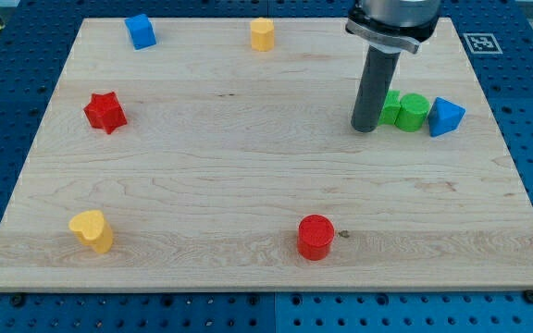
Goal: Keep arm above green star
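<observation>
My tip (365, 129) is resting at right of centre, touching the half-hidden green star (390, 108). There is no claw here to open or clench. Drifting right risks shoving it into the green cylinder (413, 112).

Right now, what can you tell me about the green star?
The green star is mostly hidden: my tip stands just in front of it, on the view's left, so only a bright green piece shows. It looks like smooth painted wood, lying flat on the wooden board near the view's upper right. A green cylinder sits close against its right side, with a blue triangle beyond.
</observation>
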`<state>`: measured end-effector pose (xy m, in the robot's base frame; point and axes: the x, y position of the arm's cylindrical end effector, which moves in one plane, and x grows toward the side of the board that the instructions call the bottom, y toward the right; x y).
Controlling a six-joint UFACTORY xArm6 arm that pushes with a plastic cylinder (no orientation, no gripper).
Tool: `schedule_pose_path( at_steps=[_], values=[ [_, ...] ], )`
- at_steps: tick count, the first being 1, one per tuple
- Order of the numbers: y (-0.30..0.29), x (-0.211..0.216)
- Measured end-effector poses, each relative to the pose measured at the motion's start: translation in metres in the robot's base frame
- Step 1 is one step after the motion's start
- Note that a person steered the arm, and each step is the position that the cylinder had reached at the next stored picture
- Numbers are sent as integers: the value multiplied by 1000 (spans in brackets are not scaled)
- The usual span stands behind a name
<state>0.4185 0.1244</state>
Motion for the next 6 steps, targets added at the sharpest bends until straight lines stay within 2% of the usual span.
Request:
schedule_pose_path(
  at_steps=[1,2,3,6],
  values=[
    [-26,-2],
    [-29,-28],
    [-23,-59],
    [18,-84]
  ],
)
